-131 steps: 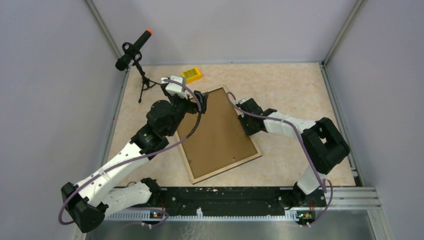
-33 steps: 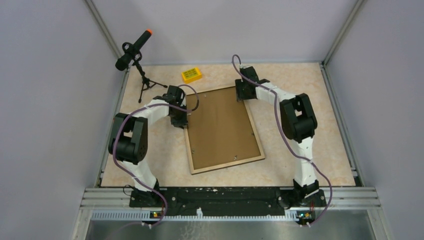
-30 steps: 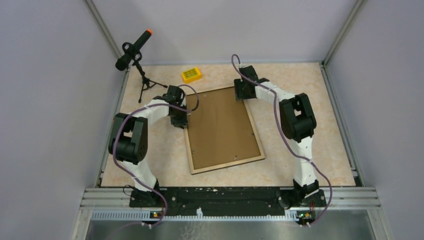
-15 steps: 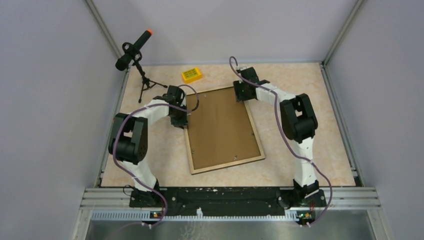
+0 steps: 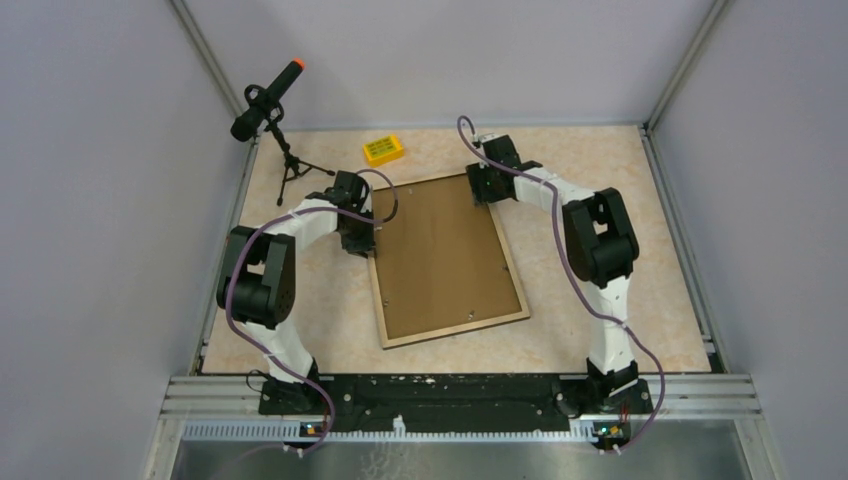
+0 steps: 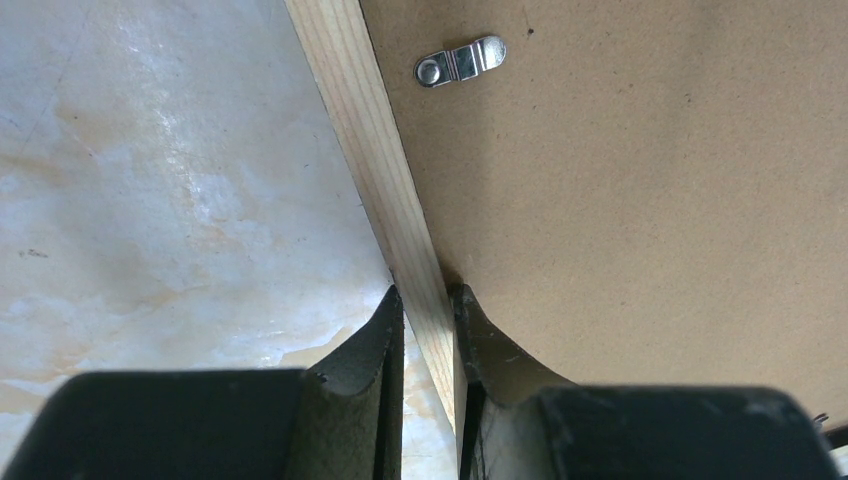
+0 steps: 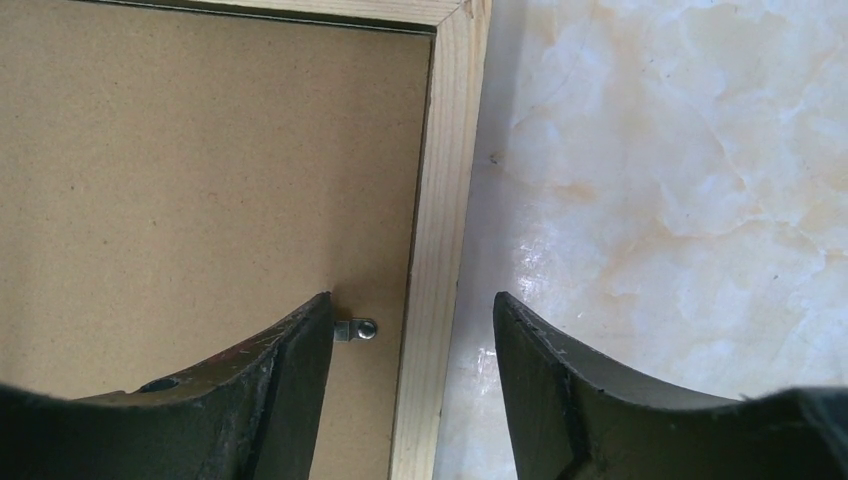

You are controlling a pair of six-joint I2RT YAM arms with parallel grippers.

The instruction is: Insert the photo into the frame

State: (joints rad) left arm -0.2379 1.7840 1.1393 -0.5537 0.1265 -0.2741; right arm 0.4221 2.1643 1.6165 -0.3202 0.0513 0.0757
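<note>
The frame (image 5: 455, 327) lies back-up on the table, its light wood edge around a brown hardboard backing sheet (image 5: 440, 255). The photo is hidden. My left gripper (image 5: 362, 240) is at the frame's left side. In the left wrist view it (image 6: 428, 295) is shut on the wooden rail (image 6: 365, 130), with a metal tab (image 6: 460, 60) further along. My right gripper (image 5: 483, 190) is at the far right corner. In the right wrist view it (image 7: 412, 300) stands open astride the rail (image 7: 445, 180), one finger over the backing beside a small tab (image 7: 357, 328).
A yellow box (image 5: 384, 149) lies near the back wall. A black telescope with an orange tip (image 5: 268, 100) stands on a small tripod (image 5: 291, 170) at the back left. Grey walls close in the table on three sides.
My right wrist has moved to the frame's far right corner. The left arm has come down and the frame has turned a little.
</note>
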